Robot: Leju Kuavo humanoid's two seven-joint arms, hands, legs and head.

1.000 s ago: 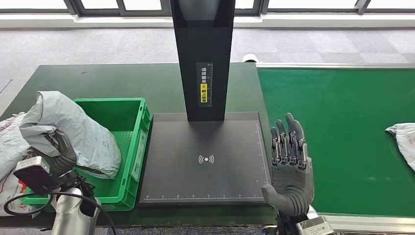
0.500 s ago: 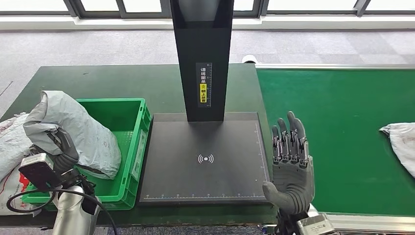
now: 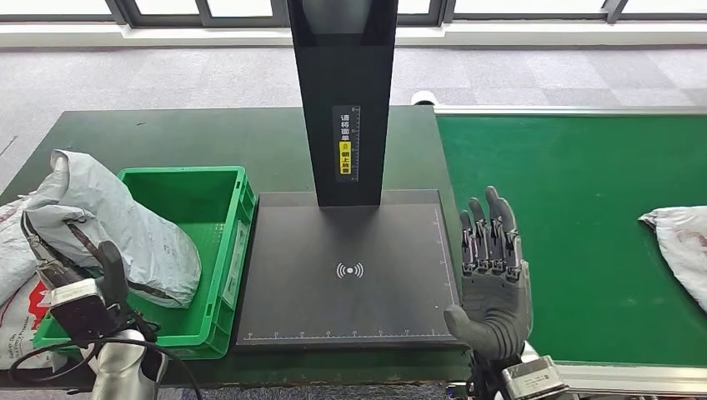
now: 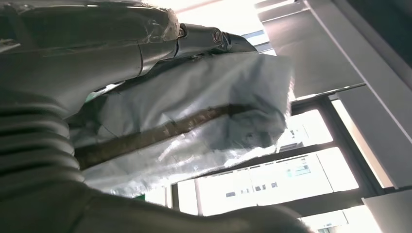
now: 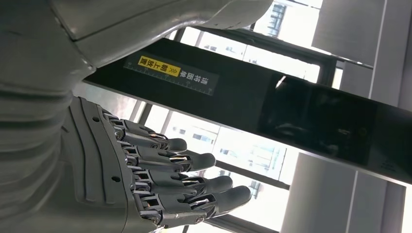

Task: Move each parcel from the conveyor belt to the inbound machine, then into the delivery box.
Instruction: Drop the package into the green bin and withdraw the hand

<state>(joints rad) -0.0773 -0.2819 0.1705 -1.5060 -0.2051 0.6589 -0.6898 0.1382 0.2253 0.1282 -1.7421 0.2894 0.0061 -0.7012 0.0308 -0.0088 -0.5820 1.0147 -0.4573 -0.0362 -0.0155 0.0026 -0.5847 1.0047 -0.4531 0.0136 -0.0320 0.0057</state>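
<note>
My left hand [image 3: 90,268] is letting go of a crumpled grey parcel [image 3: 117,218] that hangs over the left rim of the green delivery box [image 3: 242,218]. In the left wrist view the parcel [image 4: 204,111] lies pressed against my left hand [image 4: 73,63], a finger stretched along it. My right hand [image 3: 493,279] stands open and holds nothing, fingers up, between the black inbound machine plate [image 3: 350,250] and the green conveyor belt [image 3: 575,217]. In the right wrist view that hand [image 5: 145,184] has its fingers close together. A second grey parcel [image 3: 679,246] lies on the belt at the far right edge.
The machine's black post [image 3: 342,92] rises from the back of the plate and carries a yellow label. More parcels [image 3: 15,275], one with red print, lie on the dark table left of the box. The table's front edge runs just below the box and plate.
My left hand has shifted slightly right and down, and the grey parcel slightly left. The parcel on the belt has come further into view from the right. My right hand has hardly moved.
</note>
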